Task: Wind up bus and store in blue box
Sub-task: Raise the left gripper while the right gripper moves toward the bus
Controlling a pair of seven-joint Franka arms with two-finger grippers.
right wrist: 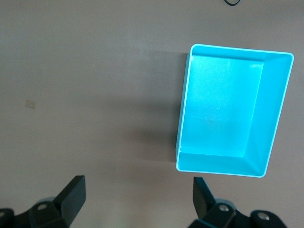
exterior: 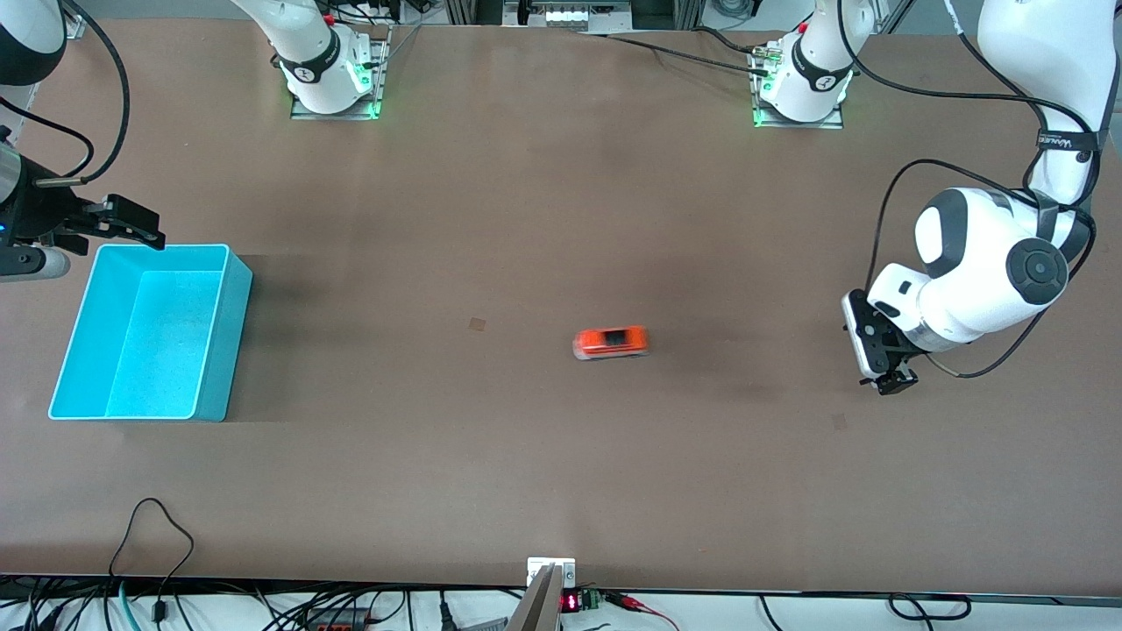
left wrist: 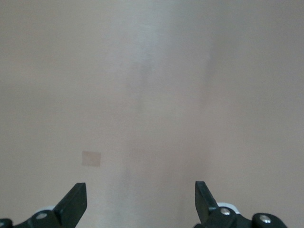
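The orange toy bus (exterior: 611, 342) is sitting on the brown bench (exterior: 526, 219) near its middle, resting on its wheels, well apart from the blue box (exterior: 149, 331), which is standing open-topped and with nothing in it toward the right arm's end of the bench. Only the front view is showing the bus; neither wrist view is catching it. The right wrist view is looking down on the blue box (right wrist: 232, 109), showing its bare floor and thin walls from above, and a small pale patch (right wrist: 31, 103) on the bench surface near it. The left wrist view is showing only bare bench and a small pale square mark (left wrist: 91, 158), which the front view also picks up as a small mark (exterior: 840, 421) near the left gripper. The right gripper (exterior: 131, 221) is hovering well above the edge of the blue box that lies farther from the front camera, its jaws standing apart and holding nothing. The left gripper (exterior: 894, 382) is hanging over the bench toward the left arm's end, well apart from the bus, its jaws likewise spread wide and holding nothing. A black band on the left arm is carrying white lettering too small to read, and a small red digit display (exterior: 571, 602) is glowing at the bench edge nearest the front camera, its figures unreadable.
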